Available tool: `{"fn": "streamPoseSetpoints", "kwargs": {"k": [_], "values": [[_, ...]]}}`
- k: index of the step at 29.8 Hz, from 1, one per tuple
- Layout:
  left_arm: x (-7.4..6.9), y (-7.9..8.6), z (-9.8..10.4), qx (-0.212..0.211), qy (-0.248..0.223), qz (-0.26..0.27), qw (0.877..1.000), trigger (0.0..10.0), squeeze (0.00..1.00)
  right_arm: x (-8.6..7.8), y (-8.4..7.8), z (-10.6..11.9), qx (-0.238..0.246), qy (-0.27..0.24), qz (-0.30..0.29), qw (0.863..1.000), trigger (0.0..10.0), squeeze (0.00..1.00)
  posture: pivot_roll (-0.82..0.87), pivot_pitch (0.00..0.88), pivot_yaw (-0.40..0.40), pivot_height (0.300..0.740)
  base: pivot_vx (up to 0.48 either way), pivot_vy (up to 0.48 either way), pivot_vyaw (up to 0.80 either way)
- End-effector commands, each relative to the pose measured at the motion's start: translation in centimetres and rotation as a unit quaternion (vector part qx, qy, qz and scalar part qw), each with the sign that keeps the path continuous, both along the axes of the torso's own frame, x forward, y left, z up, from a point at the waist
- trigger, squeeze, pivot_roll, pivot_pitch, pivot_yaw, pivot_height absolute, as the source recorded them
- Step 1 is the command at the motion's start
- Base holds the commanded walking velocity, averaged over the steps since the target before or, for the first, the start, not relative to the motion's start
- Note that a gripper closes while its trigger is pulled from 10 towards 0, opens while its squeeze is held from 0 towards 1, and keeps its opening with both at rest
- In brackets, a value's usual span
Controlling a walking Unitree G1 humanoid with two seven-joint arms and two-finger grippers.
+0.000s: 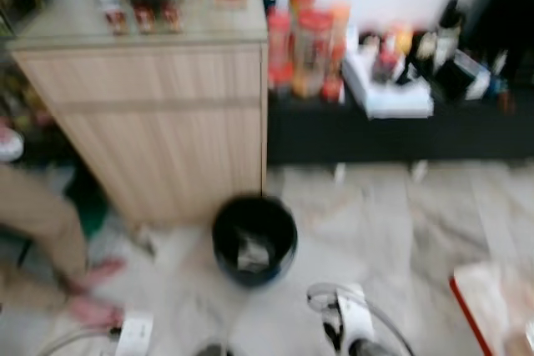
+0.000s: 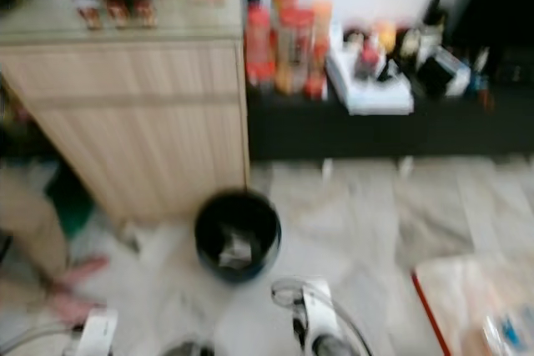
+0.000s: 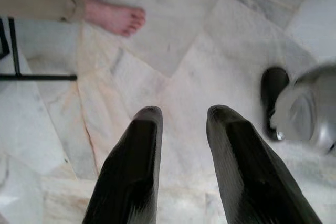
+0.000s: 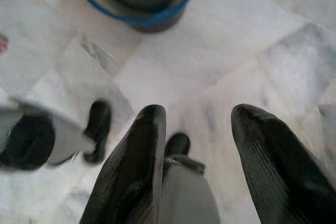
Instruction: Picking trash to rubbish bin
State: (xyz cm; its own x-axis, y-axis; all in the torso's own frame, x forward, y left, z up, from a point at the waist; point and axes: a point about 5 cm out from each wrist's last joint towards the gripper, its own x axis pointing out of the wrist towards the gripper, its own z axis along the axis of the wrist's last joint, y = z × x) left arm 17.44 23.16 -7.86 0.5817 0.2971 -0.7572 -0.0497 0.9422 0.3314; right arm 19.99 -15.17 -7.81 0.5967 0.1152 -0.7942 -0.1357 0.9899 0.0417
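Before the black rubbish bin, our left gripper and right gripper hang parted and empty, so we should seek trash on the marble floor first.

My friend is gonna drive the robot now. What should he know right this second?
Left gripper: open, holding nothing, pointing down at the bare marble floor, near a person's bare foot.
Right gripper: open, holding nothing, well above the floor, with the bin just ahead.
Rubbish bin: black, on the floor in front of the wooden cabinet, with some crumpled paper already inside.
Done: some trash is in the bin.
Left: the head views are blurred, so look around for more trash before grabbing. Mind the person's feet.
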Motion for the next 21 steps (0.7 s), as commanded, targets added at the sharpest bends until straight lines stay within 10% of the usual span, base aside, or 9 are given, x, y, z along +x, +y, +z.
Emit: {"fn": "streamPoseSetpoints", "kwargs": {"k": [1,21], "values": [[-0.11,0.3,0.01,0.002,0.003,0.004,1.0,10.0,0.0,-0.37,0.29,-0.21,0.003,0.008,0.0,1.0,10.0,0.0,0.12,0.123,-0.045,0.74,-0.277,0.0,0.0],[-0.59,0.52,-0.17,0.01,0.013,0.007,1.0,10.0,0.0,-0.63,0.26,-0.35,0.005,0.01,-0.007,1.0,10.0,0.0,0.11,0.137,-0.042,0.74,-0.013,0.0,0.0]]}}
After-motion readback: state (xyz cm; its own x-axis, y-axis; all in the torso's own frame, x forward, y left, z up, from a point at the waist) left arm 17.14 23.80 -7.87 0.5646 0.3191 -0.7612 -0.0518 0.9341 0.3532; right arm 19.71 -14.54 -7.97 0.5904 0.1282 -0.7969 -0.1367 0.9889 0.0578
